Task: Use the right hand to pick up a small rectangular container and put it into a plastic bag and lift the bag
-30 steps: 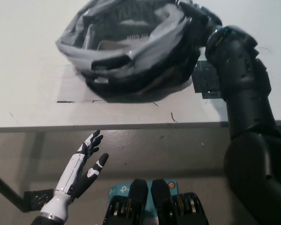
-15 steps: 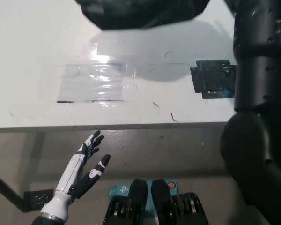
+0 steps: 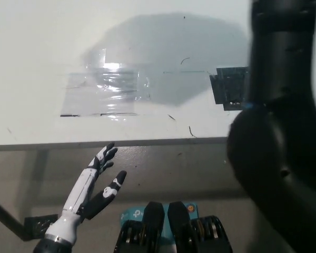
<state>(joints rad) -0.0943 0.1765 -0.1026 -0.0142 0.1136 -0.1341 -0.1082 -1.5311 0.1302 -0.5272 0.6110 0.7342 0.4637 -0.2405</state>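
Observation:
The plastic bag and the small container are out of the picture; only a wide shadow (image 3: 163, 58) lies on the white table (image 3: 37, 63). My black right arm (image 3: 284, 132) rises along the right side and leaves the frame at the top, so its hand is not in view. My white left hand (image 3: 97, 182) rests open below the table's front edge at the lower left, holding nothing.
A shiny patch of clear tape (image 3: 108, 87) lies on the table left of centre. A dark square marker (image 3: 229, 87) is stuck near the right arm. The table's front edge (image 3: 110, 143) runs across the middle of the picture.
The bag has gone up out of the top of the picture with the right arm, leaving only its shadow. The left hand has stayed in place.

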